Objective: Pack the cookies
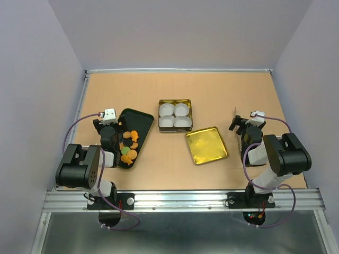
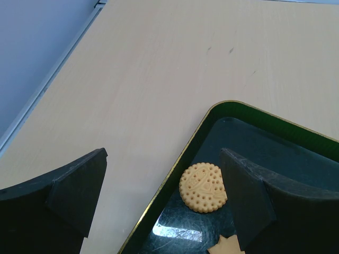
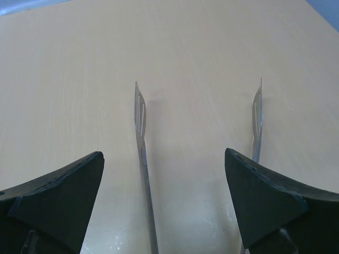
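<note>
- Spotted the cookies (image 1: pixel 128 147) bunched in the near half of a dark green tray (image 1: pixel 139 114), over by the left edge of the surface (image 1: pixel 222 90), toward the near-left corner.
- Looks like mostly orange ones from above, plus a green one.
- Up close, got a pale round cookie (image 2: pixel 203 187) with dotted edging lying just inside the tray's rim, and a star-shaped one cut off at the bottom of the view.
- Found the left gripper (image 2: pixel 163 153) hanging over the tray's far corner, jaws released wide, one over bare surface and one over the tray.
- Mid-surface, got a square tin (image 1: pixel 175 101) with four white paper cups (image 1: pixel 168 110) inside, and a gold lid (image 1: pixel 206 145) lying flat just beside its near-right corner.
- Found the right gripper (image 3: pixel 163 153) near the right edge, jaws spread with metal tongs (image 3: pixel 142 137) between them.
- It's not actually squeezing them.
</note>
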You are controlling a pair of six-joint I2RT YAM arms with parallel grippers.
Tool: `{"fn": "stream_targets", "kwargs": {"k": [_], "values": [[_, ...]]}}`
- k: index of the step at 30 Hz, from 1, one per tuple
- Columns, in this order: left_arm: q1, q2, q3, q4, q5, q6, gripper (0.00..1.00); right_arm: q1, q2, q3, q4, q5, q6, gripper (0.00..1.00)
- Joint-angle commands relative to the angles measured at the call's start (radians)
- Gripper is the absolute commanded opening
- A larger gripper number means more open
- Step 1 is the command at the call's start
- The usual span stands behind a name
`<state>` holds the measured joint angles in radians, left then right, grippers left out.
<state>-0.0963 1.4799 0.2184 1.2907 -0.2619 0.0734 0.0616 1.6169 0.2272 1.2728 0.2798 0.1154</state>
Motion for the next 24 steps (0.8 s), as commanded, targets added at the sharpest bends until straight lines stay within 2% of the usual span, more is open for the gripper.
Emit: {"fn": "stream_targets", "kwargs": {"k": [1, 13, 18, 20, 21, 22, 24], "values": [[0.001, -0.021, 0.015, 0.275, -0.007, 0.006, 0.99, -0.002, -0.005, -0.014, 0.089, 0.001, -0.017, 1.00], [0.001, -0.021, 0.015, 0.275, -0.005, 0.008, 0.99, -0.002, -0.012, -0.012, 0.092, 0.027, -0.017, 1.00], [0.001, -0.021, 0.015, 0.275, -0.007, 0.006, 0.99, 0.003, -0.299, 0.075, -0.252, 0.050, -0.002, 1.00], [0.001, -0.021, 0.015, 0.274, -0.007, 0.008, 0.99, 0.001, -0.405, 0.154, -0.462, 0.076, 0.088, 1.00], [0.000, -0.020, 0.015, 0.275, -0.005, 0.006, 0.99, 0.003, -0.513, 0.191, -0.549, 0.093, 0.134, 1.00], [0.001, -0.021, 0.015, 0.274, -0.007, 0.008, 0.99, 0.003, -0.558, 0.239, -0.764, 0.102, 0.258, 1.00], [0.001, -0.020, 0.016, 0.275, -0.008, 0.008, 0.99, 0.003, -0.646, 0.417, -0.988, 0.128, 0.393, 1.00]]}}
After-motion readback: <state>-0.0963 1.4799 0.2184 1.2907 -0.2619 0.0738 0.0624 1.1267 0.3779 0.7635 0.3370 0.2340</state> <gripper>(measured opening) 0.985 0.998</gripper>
